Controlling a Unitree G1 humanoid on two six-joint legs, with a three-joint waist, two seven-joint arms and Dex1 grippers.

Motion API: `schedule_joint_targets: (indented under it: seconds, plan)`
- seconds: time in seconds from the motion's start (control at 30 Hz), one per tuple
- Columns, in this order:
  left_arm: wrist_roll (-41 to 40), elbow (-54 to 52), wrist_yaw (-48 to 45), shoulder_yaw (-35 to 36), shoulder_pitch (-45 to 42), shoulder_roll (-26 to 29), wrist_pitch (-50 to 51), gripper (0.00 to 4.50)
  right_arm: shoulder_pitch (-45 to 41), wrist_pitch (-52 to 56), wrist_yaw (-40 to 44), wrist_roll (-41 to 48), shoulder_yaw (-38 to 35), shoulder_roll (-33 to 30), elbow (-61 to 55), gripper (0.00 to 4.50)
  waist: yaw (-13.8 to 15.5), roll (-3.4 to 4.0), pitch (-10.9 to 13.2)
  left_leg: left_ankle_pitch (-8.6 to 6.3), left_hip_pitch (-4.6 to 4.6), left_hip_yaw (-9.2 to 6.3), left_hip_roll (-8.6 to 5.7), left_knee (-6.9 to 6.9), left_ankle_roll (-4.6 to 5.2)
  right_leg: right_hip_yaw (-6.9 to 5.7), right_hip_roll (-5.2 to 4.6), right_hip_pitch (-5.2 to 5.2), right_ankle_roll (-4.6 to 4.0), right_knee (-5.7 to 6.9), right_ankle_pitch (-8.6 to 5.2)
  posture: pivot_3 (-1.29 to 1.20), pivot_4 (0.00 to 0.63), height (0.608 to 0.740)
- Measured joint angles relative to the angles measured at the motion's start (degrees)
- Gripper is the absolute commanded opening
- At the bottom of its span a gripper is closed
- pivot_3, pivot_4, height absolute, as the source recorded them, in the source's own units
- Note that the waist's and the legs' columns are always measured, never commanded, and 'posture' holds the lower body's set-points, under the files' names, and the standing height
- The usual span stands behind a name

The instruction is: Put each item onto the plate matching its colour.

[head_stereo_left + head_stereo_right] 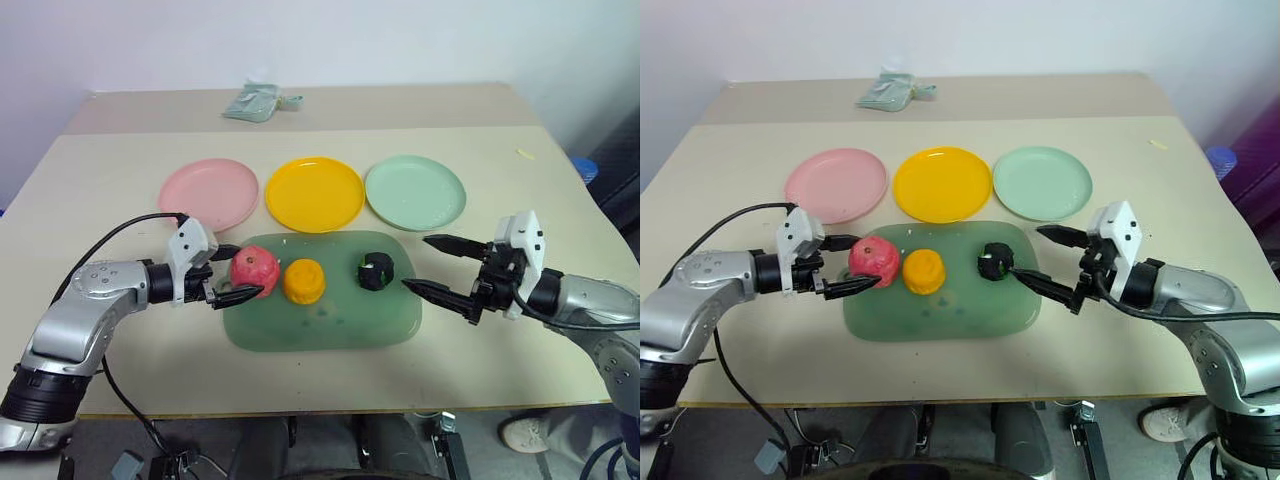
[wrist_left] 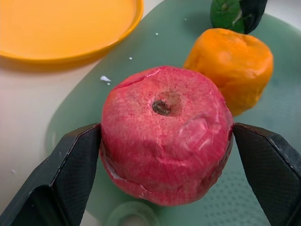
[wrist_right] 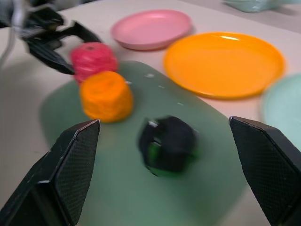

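The red apple [image 1: 254,270] is being flanked by the two black fingers of the left gripper [image 1: 228,273] at the left end of the green tray [image 1: 330,325]; the fingers are standing wide, and whether they are pressing on it cannot be told. The orange fruit [image 1: 304,281] is sitting just beside the apple, and the dark green fruit [image 1: 376,271] is lying toward the tray's right end. The right gripper [image 1: 436,265] is being held wide open and empty beside that right end. The pink plate [image 1: 208,193], the yellow plate [image 1: 314,193] and the mint plate [image 1: 415,192] are lying in a row behind the tray's far edge.
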Motion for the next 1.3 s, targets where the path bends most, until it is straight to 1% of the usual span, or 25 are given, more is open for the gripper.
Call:
schedule_joint_targets:
  seconds: [0.07, 0.1, 0.23, 0.33, 0.4, 0.57, 0.63, 0.67, 0.73, 0.87, 0.97, 1.07, 1.23, 1.3]
  plan:
    - [0.04, 0.74, -0.33, -0.08, -0.5, -0.94, -0.05, 3.29, 0.88, 0.39, 0.4, 0.12, 0.74, -0.62, -1.25, 4.5, -0.02, 0.0, 0.0, 0.0, 0.0, 0.0, 0.0, 0.0, 0.01, 0.0, -0.01, 0.01, 0.0, 0.0, 0.0, 0.0, 0.15, 0.74]
    - [0.04, 0.96, -0.39, -0.06, -0.62, -1.1, -0.05, 3.1, 0.96, 0.52, 0.44, 0.11, 1.02, -0.65, -1.45, 4.5, -0.06, -0.01, -0.01, 0.0, 0.01, 0.0, 0.0, 0.01, 0.01, 0.0, -0.01, 0.01, 0.01, 0.0, 0.0, 0.0, 0.15, 0.74]
    - [-1.12, 2.53, 0.05, 1.83, -0.72, -2.31, 0.59, 3.06, 0.63, 0.51, 0.36, -0.04, 2.0, -0.64, -1.62, 4.5, -0.12, 0.0, -0.01, 0.0, 0.01, 0.0, 0.02, 0.01, 0.01, 0.0, 0.02, 0.0, 0.01, 0.02, 0.0, 0.0, 0.15, 0.74]
    - [-3.05, 6.15, 4.13, 6.59, -3.15, -5.36, 1.74, 3.06, -0.85, -0.05, 0.32, -0.42, 2.67, -0.56, -1.55, 4.5, -0.11, -0.08, 0.04, 0.0, -0.03, -0.05, 0.04, 0.08, 0.01, -0.04, 0.04, -0.02, 0.01, 0.04, 0.0, 0.0, 0.15, 0.74]
    - [-2.1, 9.52, 8.69, 8.63, -7.16, -6.54, 1.41, 3.06, -1.77, -0.43, 0.29, -0.49, 3.47, -0.27, -1.35, 4.5, 0.05, -0.12, 0.06, 0.0, -0.06, -0.12, 0.0, 0.13, 0.01, -0.1, 0.04, 0.0, 0.02, 0.05, 0.01, 0.0, 0.15, 0.74]
    - [5.18, 23.82, 21.35, 8.69, -19.34, -9.99, 1.2, 3.06, -3.81, -0.98, 0.22, -1.28, 6.2, 1.22, -0.3, 4.5, -0.04, -0.13, 0.06, -0.01, -0.05, -0.16, -0.29, 0.19, 0.03, -0.12, 0.02, 0.02, 0.04, 0.06, 0.01, 0.0, 0.15, 0.74]
    - [7.45, 29.8, 24.32, 8.14, -22.32, -11.5, 1.29, 4.08, -4.54, -1.46, 0.08, -1.92, 7.03, 1.66, 0.42, 4.5, -0.09, -0.14, 0.06, -0.01, -0.06, -0.15, -0.29, 0.19, 0.03, -0.12, 0.02, 0.0, 0.04, 0.07, 0.01, 0.0, 0.15, 0.74]
    - [8.47, 32.29, 25.36, 7.79, -23.27, -12.0, 1.3, 4.48, -5.13, -1.78, -0.19, -2.32, 7.34, 2.06, 0.66, 4.5, -0.23, -0.14, 0.06, -0.01, -0.07, -0.14, -0.29, 0.19, 0.03, -0.11, 0.02, -0.03, 0.05, 0.08, 0.01, 0.0, 0.15, 0.74]
    - [9.69, 36.05, 26.75, 7.58, -24.75, -13.06, 1.16, 4.48, -6.57, -1.83, -1.13, -2.8, 8.01, 3.1, 1.47, 4.5, -0.38, -0.17, 0.08, -0.01, -0.08, -0.15, -0.28, 0.19, 0.02, -0.11, 0.03, -0.06, 0.04, 0.13, 0.01, 0.0, 0.15, 0.74]
    - [10.54, 38.49, 27.22, 8.03, -25.58, -13.12, -0.66, 4.48, -9.56, -1.2, -3.18, -3.87, 10.1, 4.0, 2.24, 4.5, -0.26, -0.18, 0.09, -0.01, -0.11, -0.15, -0.27, 0.2, 0.02, -0.11, 0.0, -0.09, 0.04, 0.13, 0.01, 0.0, 0.15, 0.74]
    - [9.86, 36.92, 26.61, 10.53, -24.4, -12.86, -3.65, 4.48, -12.05, -0.47, -5.03, -6.13, 14.56, 5.8, 2.21, 4.5, -0.34, -0.18, 0.09, 0.01, -0.14, -0.15, -0.24, 0.2, 0.0, -0.09, -0.01, -0.14, 0.04, 0.14, 0.01, 0.0, 0.15, 0.74]
    - [7.93, 29.54, 23.8, 13.85, -19.27, -10.82, -7.32, 4.48, -15.16, -0.48, -7.42, -10.43, 20.15, 8.56, 2.69, 4.5, -0.65, -0.19, 0.09, 0.03, -0.19, -0.08, -0.02, 0.16, -0.05, -0.03, -0.03, -0.27, 0.03, 0.15, 0.02, 0.0, 0.15, 0.74]
    - [5.44, 13.74, 18.89, 17.11, -6.8, -7.41, -8.86, 4.48, -20.1, 0.66, -9.78, -15.08, 27.88, 13.2, 4.6, 4.5, -0.21, -0.19, 0.08, 0.05, -0.2, -0.07, -0.04, 0.15, -0.08, -0.03, -0.12, -0.25, 0.03, 0.15, 0.02, 0.0, 0.15, 0.74]
    - [3.98, 7.45, 15.47, 17.51, 0.52, -6.06, -8.71, 4.48, -21.97, 0.68, -10.3, -18.09, 31.36, 14.58, 7.15, 4.5, -0.19, -0.19, 0.08, 0.05, -0.2, -0.05, -0.05, 0.15, -0.08, -0.03, -0.16, -0.24, 0.03, 0.13, 0.02, 0.0, 0.15, 0.74]
